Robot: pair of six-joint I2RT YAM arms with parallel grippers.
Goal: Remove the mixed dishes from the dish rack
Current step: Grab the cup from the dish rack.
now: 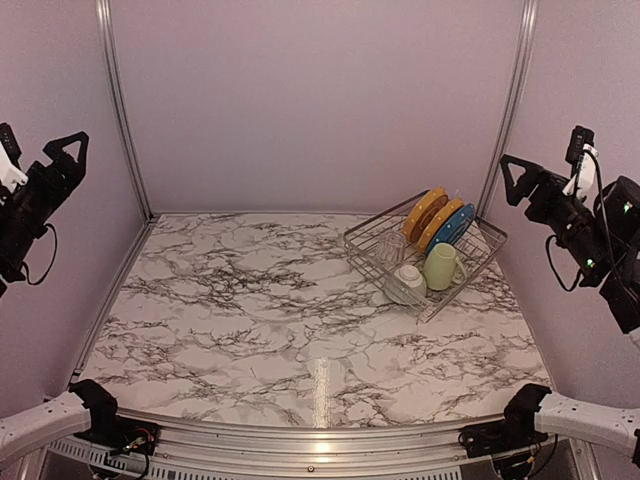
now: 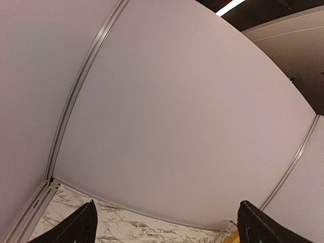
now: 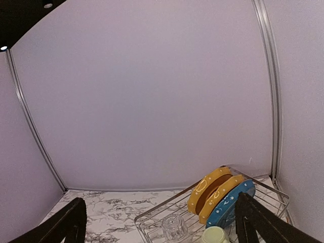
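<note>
The silver wire dish rack (image 1: 390, 213) stands at the right rear of the marble table. In it, on edge, are two yellow-orange dotted plates (image 1: 424, 212) (image 1: 440, 222) and a blue dotted plate (image 1: 455, 226). In front of them are a pale green mug (image 1: 440, 267), a clear glass (image 1: 392, 247) and a small pale bowl (image 1: 407, 280). My left gripper (image 1: 68, 150) is raised high at the far left, open and empty. My right gripper (image 1: 515, 172) is raised right of the rack, open and empty. The right wrist view shows the rack (image 3: 162, 206), a yellow plate (image 3: 205, 187), the blue plate (image 3: 230, 205), the glass (image 3: 174, 228) and the mug (image 3: 215, 235) below my gripper (image 3: 162, 223).
Pale walls with aluminium posts (image 1: 125, 120) close the table at the back and sides. The marble tabletop (image 1: 260, 310) stretches left of and in front of the rack. The left wrist view shows mostly wall, with a rack corner (image 2: 227, 229) at the bottom right.
</note>
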